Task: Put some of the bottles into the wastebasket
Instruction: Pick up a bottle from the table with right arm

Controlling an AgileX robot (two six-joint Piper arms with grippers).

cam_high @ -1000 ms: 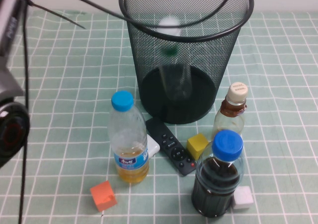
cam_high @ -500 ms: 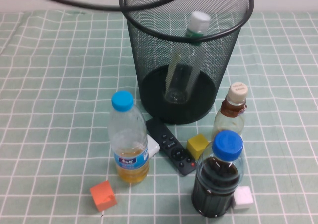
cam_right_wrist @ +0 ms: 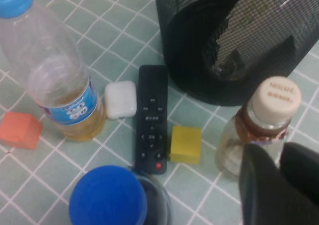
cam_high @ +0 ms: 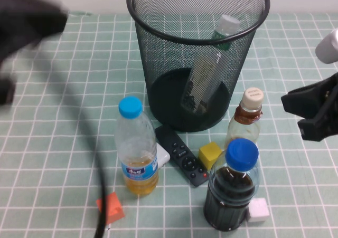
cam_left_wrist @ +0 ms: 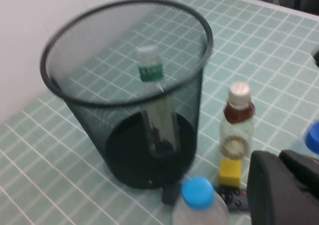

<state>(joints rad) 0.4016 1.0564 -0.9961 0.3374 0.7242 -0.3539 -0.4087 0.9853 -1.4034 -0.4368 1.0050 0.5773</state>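
The black wire-mesh wastebasket [cam_high: 196, 64] stands at the back centre. The clear bottle with white cap and green neck band [cam_high: 211, 64] lies inside it, leaning against the right side of the rim; it also shows in the left wrist view [cam_left_wrist: 154, 105]. The cream-capped bottle with brown neck [cam_high: 248, 116] stands upright just right of the bin's base. My right gripper [cam_high: 291, 114] is nearly shut and empty, to the right of that bottle and close beside it [cam_right_wrist: 266, 125]. My left gripper [cam_high: 26, 21] is a blur at the far left, above the table and away from the bottles.
A light-blue-capped bottle with yellow liquid [cam_high: 136, 145] and a squat dark-blue-capped bottle [cam_high: 232, 188] stand in front. Between them lie a black remote [cam_high: 182, 154], a yellow cube [cam_high: 209, 154] and a small white case [cam_high: 162, 156]. An orange cube [cam_high: 110, 207] and a white cube [cam_high: 258, 209] sit near the front edge.
The clear bottle dropped into the bin and tipped to lean right. My left arm swung across the left side. My right gripper came into view from the right.
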